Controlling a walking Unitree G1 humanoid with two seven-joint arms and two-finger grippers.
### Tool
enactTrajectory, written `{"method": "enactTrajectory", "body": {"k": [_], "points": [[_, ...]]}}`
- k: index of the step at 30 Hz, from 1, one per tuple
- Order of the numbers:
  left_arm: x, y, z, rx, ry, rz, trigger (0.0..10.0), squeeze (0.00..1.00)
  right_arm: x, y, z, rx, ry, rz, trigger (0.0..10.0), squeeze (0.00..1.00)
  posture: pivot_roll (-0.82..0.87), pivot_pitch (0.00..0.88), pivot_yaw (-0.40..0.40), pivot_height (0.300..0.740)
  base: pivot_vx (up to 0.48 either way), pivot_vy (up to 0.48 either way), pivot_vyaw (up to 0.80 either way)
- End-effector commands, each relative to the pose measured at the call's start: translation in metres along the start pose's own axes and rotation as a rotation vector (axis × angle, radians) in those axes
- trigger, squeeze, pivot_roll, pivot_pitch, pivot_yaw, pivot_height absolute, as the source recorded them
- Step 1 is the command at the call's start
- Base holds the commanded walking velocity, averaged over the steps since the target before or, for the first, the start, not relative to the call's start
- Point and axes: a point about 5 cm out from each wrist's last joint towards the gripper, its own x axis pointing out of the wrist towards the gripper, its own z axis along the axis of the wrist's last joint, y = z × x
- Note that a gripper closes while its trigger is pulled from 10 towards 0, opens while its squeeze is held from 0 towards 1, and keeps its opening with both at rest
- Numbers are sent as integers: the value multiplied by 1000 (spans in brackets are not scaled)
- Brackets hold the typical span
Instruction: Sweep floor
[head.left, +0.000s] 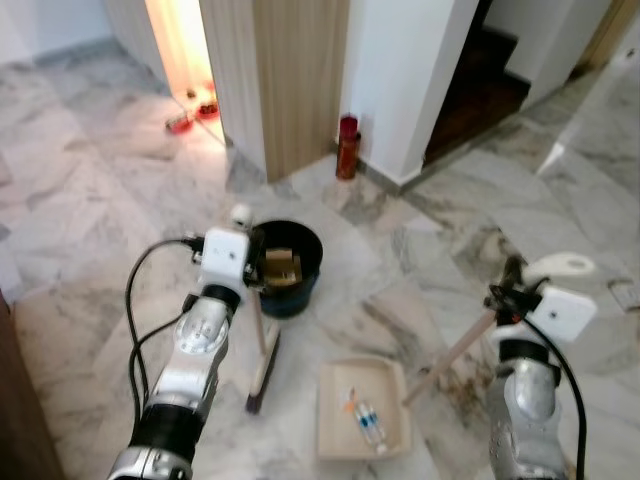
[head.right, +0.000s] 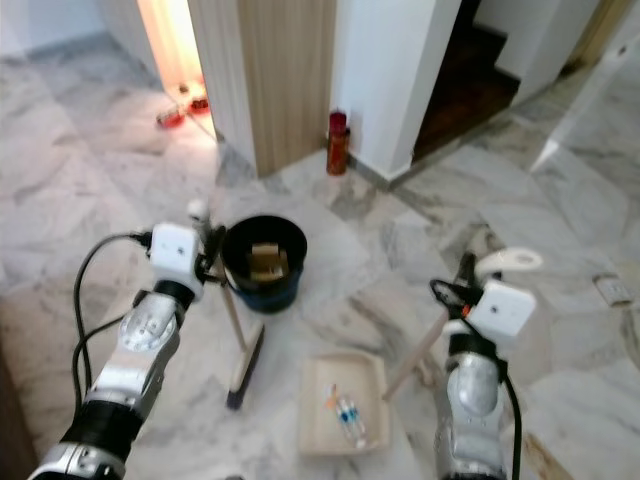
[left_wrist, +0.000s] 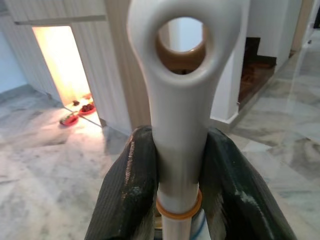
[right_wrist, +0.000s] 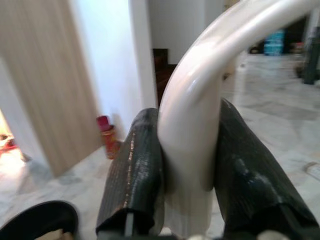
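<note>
Gripping wooden broom in left hand, right hand clasping cream dustpan.

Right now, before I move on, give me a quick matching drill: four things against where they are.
Things:
1. Broom
2. Dustpan
3. Bin
4. Red can

Places:
A. At the foot of the white wall
B. In the left gripper
C. On the floor, handle in the right gripper
D. Just behind the broom

Pairs: 1-B, 2-C, 3-D, 4-A
</note>
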Motion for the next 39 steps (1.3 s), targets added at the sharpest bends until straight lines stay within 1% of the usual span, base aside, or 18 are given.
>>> {"method": "enactTrajectory", "body": {"k": [1,23,26,28,34,37,39], "points": [[4,-1,11,22,-48,-7,10000,0,3,-4,10,21,-49,-19,10000,0,120,84,-13,740,0,319,0],[4,0,11,20,-51,-1,10000,0,7,-5,16,19,-69,-15,10000,0,119,84,-16,740,0,318,0],[4,0,11,22,-53,-2,10000,0,8,-6,18,21,-74,-16,10000,0,120,84,-16,740,0,0,0],[4,-1,12,27,-57,-5,10000,0,10,-7,22,45,-86,-30,10000,0,118,82,-17,740,0,0,0],[4,-1,11,27,-56,-3,10000,0,15,-9,32,63,-118,-41,10000,0,118,81,-17,740,0,0,0],[3,-1,11,27,-55,-2,10000,0,18,-9,38,72,-138,-45,10000,0,119,82,-17,740,0,0,0],[3,0,11,28,-53,1,10000,0,20,-8,46,98,-164,-54,10000,0,120,82,-18,740,0,0,0]]}}
